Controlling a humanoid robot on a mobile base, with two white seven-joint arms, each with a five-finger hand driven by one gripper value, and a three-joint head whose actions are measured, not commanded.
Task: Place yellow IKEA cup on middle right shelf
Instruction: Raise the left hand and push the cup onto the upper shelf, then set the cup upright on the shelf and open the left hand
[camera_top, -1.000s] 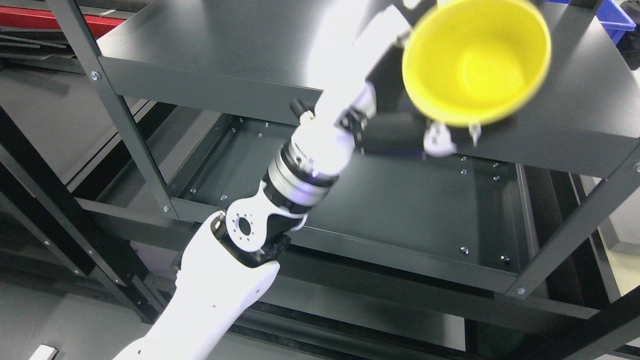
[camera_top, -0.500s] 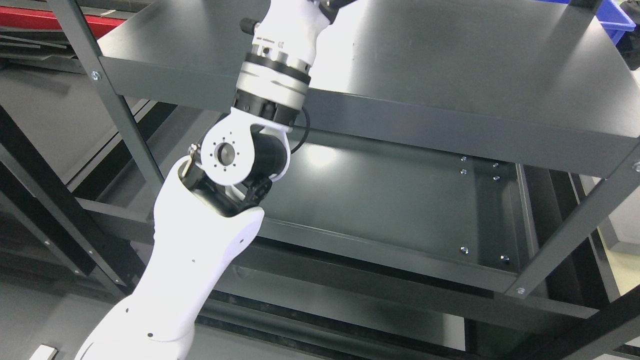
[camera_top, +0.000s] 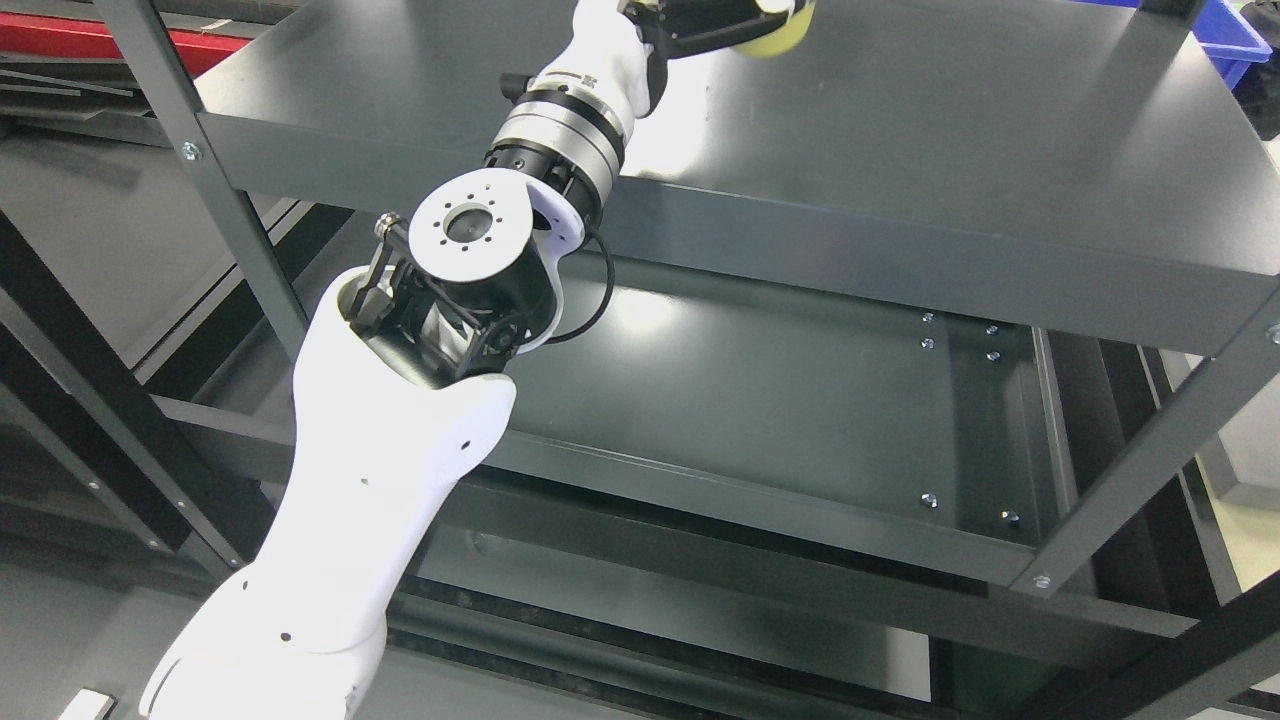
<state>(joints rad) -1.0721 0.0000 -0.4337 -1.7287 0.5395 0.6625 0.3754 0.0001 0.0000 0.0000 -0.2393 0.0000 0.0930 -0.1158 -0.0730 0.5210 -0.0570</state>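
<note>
Only the lower part of the yellow cup (camera_top: 778, 38) shows, at the picture's top edge above the upper dark shelf board (camera_top: 950, 150). My left arm (camera_top: 400, 430) rises from the lower left and passes over that board's front edge. The left hand (camera_top: 715, 22) is largely cut off by the top of the frame. Its dark fingers (camera_top: 700, 18) lie against the cup and hold it just above the board. The lower shelf board (camera_top: 780, 400) under it is bare. My right arm is out of the picture.
Grey uprights stand at the left (camera_top: 215, 190) and right (camera_top: 1150, 460) of the rack. A blue bin (camera_top: 1228, 30) sits behind the top right corner. Red and black rails (camera_top: 60, 35) lie at the far left.
A second ago the cup hung in front of the upper board's edge at the right, mouth towards me. The arm swung back and left, and the cup is now above the board.
</note>
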